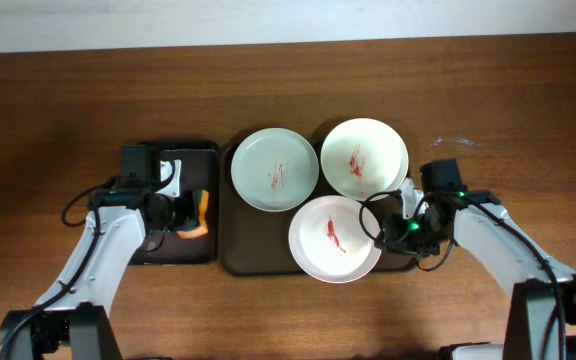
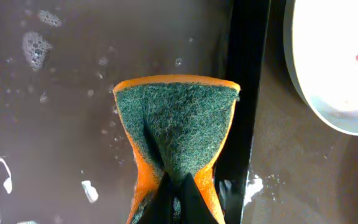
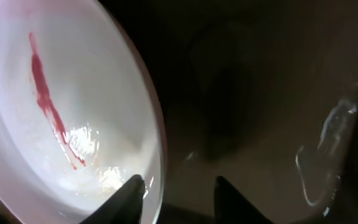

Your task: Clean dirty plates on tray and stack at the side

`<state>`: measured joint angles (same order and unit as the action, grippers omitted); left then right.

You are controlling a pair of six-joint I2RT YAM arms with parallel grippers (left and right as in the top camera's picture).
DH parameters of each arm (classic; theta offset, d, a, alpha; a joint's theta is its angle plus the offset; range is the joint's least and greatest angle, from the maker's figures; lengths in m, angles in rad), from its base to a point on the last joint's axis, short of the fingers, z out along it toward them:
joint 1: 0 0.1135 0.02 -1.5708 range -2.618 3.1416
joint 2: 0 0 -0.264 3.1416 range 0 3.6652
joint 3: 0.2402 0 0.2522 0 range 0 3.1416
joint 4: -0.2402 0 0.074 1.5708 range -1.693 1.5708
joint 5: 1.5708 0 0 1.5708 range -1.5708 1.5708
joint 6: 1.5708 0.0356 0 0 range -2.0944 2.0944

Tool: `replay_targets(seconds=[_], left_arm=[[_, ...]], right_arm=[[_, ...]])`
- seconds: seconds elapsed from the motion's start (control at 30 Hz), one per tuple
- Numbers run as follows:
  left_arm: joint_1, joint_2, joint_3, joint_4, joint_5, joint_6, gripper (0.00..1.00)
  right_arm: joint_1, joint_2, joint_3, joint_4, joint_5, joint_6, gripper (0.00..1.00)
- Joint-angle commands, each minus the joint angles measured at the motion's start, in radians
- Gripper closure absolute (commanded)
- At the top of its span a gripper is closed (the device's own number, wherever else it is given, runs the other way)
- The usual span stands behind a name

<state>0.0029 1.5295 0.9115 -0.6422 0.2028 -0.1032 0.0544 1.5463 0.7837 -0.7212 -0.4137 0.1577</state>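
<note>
Three white plates smeared red lie on the dark brown tray (image 1: 252,252): one back left (image 1: 275,169), one back right (image 1: 364,158), one at the front (image 1: 334,238). My right gripper (image 1: 383,232) is open and straddles the front plate's right rim. In the right wrist view one finger is over the plate (image 3: 61,112), the other over the tray (image 3: 247,93), with the gripper (image 3: 178,182) at the rim. My left gripper (image 1: 190,215) is shut on the green-orange sponge (image 1: 202,213) over the black tray (image 1: 173,250). The left wrist view shows the sponge (image 2: 176,124) pinched in the fingers (image 2: 178,188).
The black tray floor (image 2: 55,124) is wet with foam spots. Its rim (image 2: 247,93) separates it from the brown tray (image 2: 291,168), where the back left plate's edge (image 2: 340,56) shows. Bare wooden table (image 1: 528,110) surrounds both trays.
</note>
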Motion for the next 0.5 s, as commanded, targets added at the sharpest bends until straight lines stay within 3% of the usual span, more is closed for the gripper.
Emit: replay_targets(seconds=[0.0, 0.07, 0.27, 0.37, 0.47], left_arm=[[-0.002, -0.004, -0.017, 0.006, 0.011, -0.016, 1.0], [-0.002, -0.004, -0.022, 0.006, 0.011, -0.016, 1.0], [-0.002, -0.004, -0.025, 0.009, 0.011, -0.016, 1.0], [-0.002, -0.004, -0.025, 0.009, 0.011, -0.016, 1.0], [-0.002, -0.004, -0.025, 0.01, 0.011, -0.016, 1.0]], right_arm=[[0.006, 0.024, 0.02, 0.011, -0.028, 0.002, 0.75], [0.007, 0.024, 0.02, 0.028, -0.031, 0.025, 0.81], [0.089, 0.024, 0.02, 0.061, -0.042, 0.048, 0.85], [0.109, 0.024, 0.02, 0.067, 0.034, 0.153, 0.95], [0.109, 0.024, 0.02, 0.075, 0.049, 0.174, 0.96]])
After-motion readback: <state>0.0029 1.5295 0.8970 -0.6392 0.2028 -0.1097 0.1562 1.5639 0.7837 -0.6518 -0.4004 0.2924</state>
